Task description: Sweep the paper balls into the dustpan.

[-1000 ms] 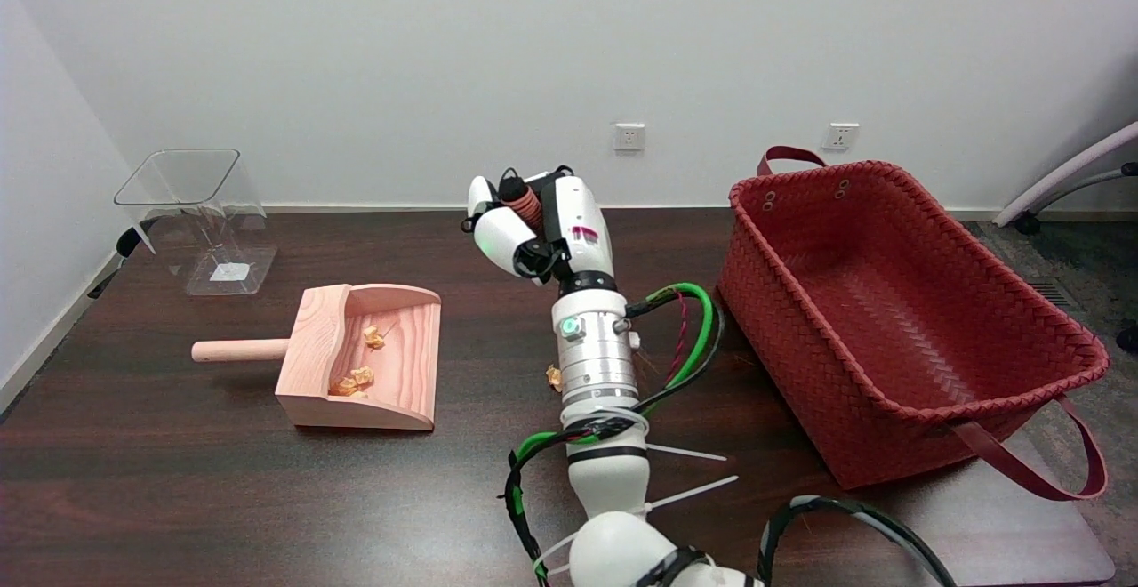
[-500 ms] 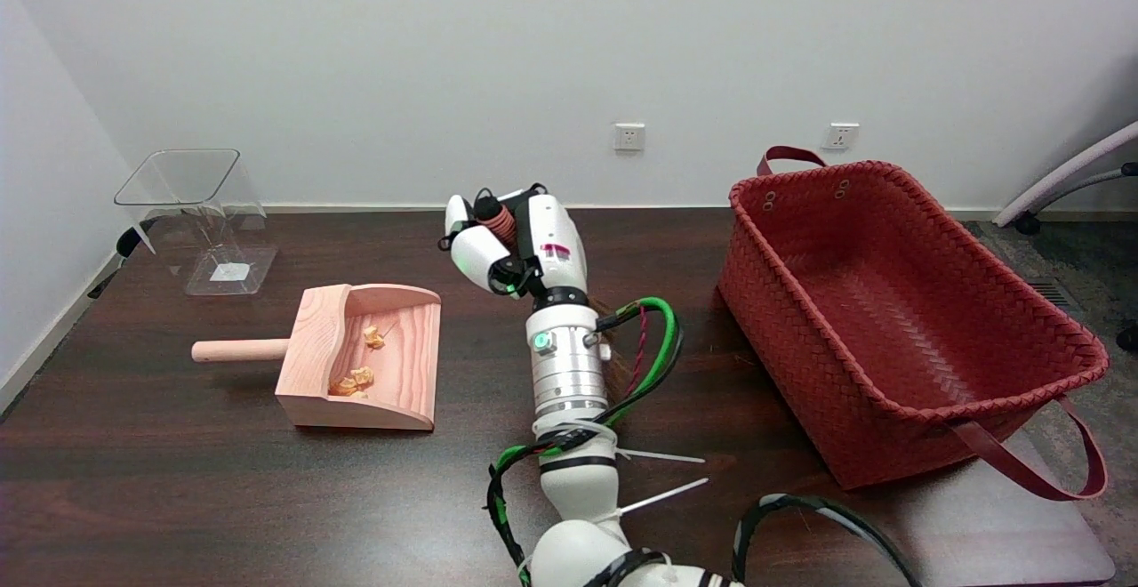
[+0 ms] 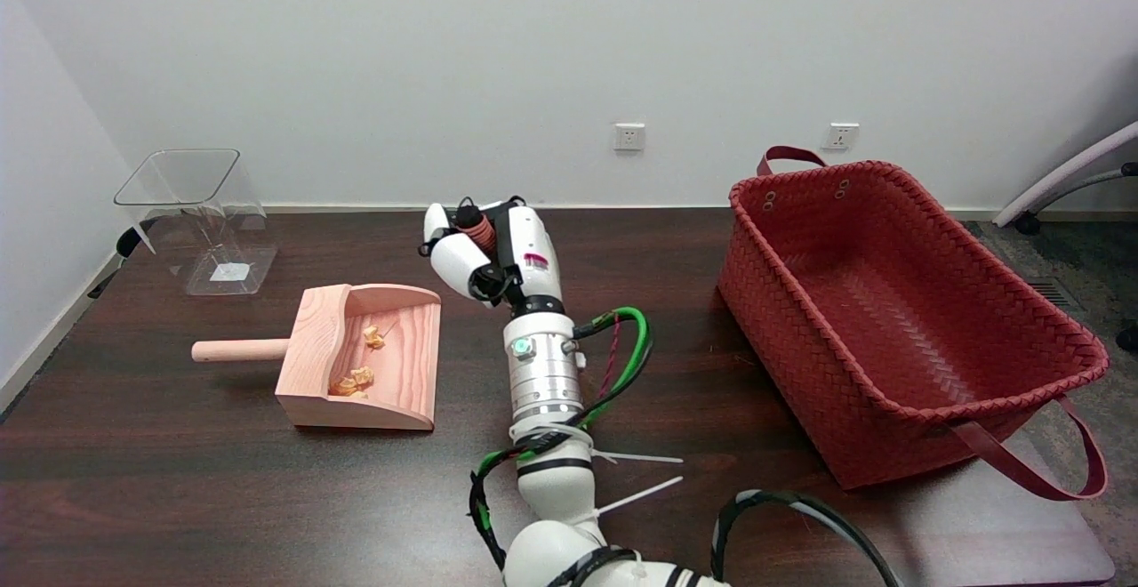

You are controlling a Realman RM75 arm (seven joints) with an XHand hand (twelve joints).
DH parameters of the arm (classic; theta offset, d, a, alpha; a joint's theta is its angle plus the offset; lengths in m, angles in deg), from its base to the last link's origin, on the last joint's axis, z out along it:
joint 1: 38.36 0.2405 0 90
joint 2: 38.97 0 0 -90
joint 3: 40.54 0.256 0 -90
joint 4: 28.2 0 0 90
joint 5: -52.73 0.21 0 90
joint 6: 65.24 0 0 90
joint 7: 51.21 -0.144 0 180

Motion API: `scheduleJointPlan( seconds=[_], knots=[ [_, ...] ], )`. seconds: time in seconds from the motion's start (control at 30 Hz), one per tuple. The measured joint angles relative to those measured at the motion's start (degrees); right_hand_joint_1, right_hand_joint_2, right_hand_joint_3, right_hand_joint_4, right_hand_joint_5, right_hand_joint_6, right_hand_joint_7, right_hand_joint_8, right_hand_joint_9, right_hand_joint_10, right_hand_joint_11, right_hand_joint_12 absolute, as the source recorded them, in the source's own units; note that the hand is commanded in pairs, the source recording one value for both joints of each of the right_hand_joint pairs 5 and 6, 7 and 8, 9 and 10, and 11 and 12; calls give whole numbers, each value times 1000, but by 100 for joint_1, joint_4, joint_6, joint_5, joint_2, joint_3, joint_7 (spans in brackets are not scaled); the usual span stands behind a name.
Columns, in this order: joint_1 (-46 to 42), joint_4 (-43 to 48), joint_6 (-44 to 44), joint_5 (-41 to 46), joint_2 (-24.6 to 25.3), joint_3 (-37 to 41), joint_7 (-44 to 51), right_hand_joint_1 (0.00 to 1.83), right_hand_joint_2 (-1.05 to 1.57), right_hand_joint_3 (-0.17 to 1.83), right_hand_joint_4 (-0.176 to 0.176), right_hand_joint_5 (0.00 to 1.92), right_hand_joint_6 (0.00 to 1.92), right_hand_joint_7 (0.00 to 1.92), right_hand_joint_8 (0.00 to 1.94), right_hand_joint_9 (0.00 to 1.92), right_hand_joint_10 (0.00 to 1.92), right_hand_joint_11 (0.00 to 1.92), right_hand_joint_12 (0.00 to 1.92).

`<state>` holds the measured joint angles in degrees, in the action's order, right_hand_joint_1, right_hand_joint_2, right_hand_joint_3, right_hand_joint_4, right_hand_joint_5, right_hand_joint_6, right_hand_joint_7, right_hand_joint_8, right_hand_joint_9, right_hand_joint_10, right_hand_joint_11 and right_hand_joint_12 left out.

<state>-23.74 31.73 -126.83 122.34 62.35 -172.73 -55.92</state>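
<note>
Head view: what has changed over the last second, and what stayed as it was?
The right hand, gripping a brush handle, moved left across the table toward the dustpan, its arm swinging with it. A paper ball seen beside the wrist a second ago is now out of sight. The dustpan, the paper balls in it, the red basket and the clear container stayed put.

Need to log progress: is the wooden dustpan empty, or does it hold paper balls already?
Not empty. The dustpan holds several paper balls on its floor, near the handle end.
</note>
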Motion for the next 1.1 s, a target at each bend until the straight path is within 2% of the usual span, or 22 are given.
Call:
scheduleJointPlan(
  seconds=[0.33, 1.1],
  knots=[
    [415, -546, 289, -25, 132, -11, -944, 721, 1571, 434, 0, 1920, 1920, 1920, 1920, 1920, 1920, 1920, 1920],
    [1350, -1265, 515, 87, 596, 12, -2546, 680, 1571, 77, 0, 1920, 1920, 1920, 1920, 1920, 1920, 1920, 1920]
  ],
)
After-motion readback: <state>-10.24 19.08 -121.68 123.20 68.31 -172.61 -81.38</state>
